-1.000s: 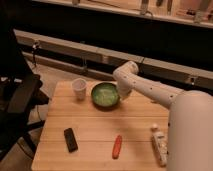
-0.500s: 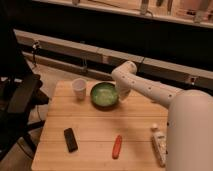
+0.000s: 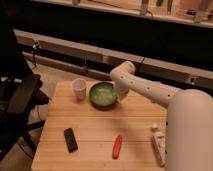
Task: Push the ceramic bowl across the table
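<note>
Bowl and arm had shifted slightly left over the last second; the loose items sat as they had in the earlier frames.

Item 1. Ceramic bowl [image 3: 102, 94]: round, shallow, green, paler inside. It stood upright at the upper middle of the table [image 3: 97, 125], near the far edge.

Item 2. Gripper [image 3: 120, 94]: at the end of the white arm [image 3: 142, 86], which bent down from the right of the frame. It was set against the bowl's right rim. Whether it was clenched or released could not be told, and nothing was seen held in it.

Item 3. White cup [image 3: 78, 87]: small and upright, just left of the bowl; contact between the two could not be judged.

Item 4. Black slab-shaped object [image 3: 70, 139]: lay flat at the lower left of the tabletop, well apart from the bowl.

Item 5. Red-orange elongated object [image 3: 117, 146]: lay flat at the lower middle.

Item 6. Pale bottle-like object [image 3: 158, 144]: lay at the lower right edge, beside the robot's white body [image 3: 192, 132].

Item 7. Black chair [image 3: 20, 97]: stood left of the table.
</note>
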Controlling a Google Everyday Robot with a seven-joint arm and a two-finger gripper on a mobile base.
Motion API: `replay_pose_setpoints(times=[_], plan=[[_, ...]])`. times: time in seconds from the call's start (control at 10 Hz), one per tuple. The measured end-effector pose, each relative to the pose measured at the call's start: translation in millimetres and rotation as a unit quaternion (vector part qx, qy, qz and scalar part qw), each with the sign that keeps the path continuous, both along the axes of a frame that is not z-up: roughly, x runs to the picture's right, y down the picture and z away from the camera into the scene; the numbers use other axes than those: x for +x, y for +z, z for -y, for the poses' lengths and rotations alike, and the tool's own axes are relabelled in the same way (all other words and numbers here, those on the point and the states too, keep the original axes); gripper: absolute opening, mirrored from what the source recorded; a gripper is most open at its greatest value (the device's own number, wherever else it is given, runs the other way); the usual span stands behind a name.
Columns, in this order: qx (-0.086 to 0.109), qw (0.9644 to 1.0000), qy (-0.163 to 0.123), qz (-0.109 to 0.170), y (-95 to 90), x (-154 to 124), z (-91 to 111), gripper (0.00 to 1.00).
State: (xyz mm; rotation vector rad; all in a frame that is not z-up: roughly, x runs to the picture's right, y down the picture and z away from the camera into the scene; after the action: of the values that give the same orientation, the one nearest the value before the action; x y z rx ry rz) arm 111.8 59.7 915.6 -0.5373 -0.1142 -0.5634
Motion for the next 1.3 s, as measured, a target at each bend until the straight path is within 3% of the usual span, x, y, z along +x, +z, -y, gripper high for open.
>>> replay_pose_setpoints(times=[1.3], plan=[[-0.007,0.9993,-0.031,0.021,-2.5,-21.2,-3.0,0.00]])
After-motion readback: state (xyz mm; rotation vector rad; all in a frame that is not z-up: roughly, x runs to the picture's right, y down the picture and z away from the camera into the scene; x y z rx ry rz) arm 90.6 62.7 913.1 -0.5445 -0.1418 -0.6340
